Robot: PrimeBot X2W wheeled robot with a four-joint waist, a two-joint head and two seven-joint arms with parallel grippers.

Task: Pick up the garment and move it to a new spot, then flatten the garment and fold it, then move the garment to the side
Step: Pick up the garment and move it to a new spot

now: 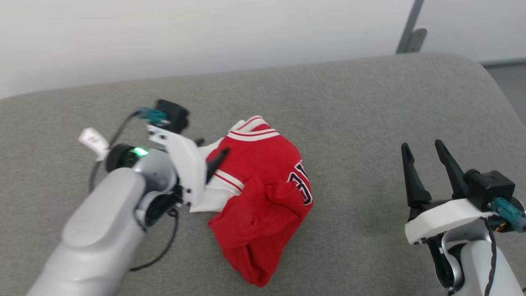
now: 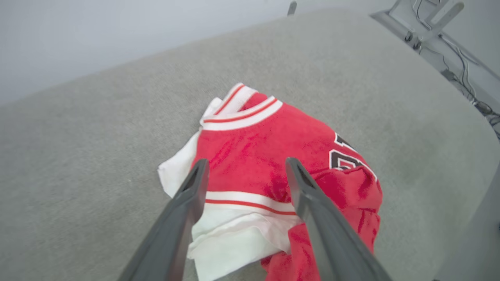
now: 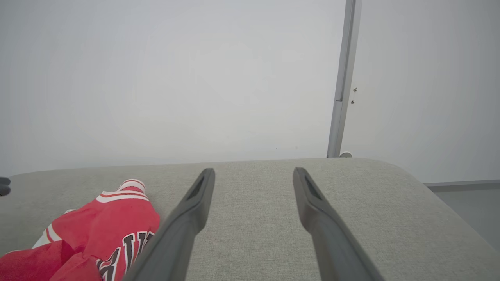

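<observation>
Most lettering [image 1: 302,186] on the crumpled garment [image 1: 254,164] hides in folds.

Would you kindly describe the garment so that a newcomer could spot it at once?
Start at the broad grey cushioned surface. Near its middle, by the left pincer, lies the crumpled garment. It is red with white sleeves, striped trim and dark lettering, unlike the plain grey around it.

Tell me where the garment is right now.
The garment lies crumpled on the grey cushion, just left of centre in the head view, at the fingertips of the open left gripper and well apart from the right gripper at lower right.
</observation>
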